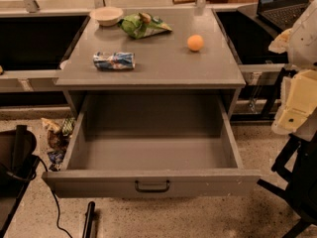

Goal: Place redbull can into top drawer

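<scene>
The redbull can [114, 60] lies on its side on the grey cabinet top [163, 63], at the left, a little back from the front edge. Below it the top drawer [151, 181] is pulled fully out, and its grey inside holds nothing. Its dark bar handle [152, 186] is at the centre of the front panel. My arm's white and cream parts [297, 100] hang at the right edge of the view. The cream gripper is at the right, well above the cabinet top, far from the can.
On the cabinet top are a green snack bag [145, 25], an orange ball [195, 42] and a pale bowl [106, 15]. Wrappers [57, 138] lie on the floor left of the drawer. A dark bag with a cable [15, 157] is at the lower left. A laptop [287, 4] is at the top right.
</scene>
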Robot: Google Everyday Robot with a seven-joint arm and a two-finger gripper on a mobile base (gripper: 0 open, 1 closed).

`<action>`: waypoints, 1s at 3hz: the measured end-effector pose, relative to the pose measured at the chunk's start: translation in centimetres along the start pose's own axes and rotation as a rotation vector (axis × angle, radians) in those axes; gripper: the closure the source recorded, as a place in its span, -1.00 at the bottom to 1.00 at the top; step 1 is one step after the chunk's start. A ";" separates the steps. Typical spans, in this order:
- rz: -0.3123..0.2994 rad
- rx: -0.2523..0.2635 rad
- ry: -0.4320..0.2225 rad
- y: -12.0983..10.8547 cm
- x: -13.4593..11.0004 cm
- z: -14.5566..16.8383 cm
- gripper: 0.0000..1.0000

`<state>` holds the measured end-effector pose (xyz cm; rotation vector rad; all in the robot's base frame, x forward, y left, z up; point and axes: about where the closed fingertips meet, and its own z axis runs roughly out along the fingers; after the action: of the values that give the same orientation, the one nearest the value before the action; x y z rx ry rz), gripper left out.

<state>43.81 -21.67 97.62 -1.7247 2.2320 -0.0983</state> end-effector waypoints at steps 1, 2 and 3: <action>0.000 0.000 0.000 0.0 0.0 0.0 -1.00; -0.021 0.035 -0.111 -3.6 -3.9 0.6 -1.00; -0.027 0.087 -0.314 -9.6 -11.2 1.4 -1.00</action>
<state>55.69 -13.38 100.96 -1.6006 1.9496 0.0647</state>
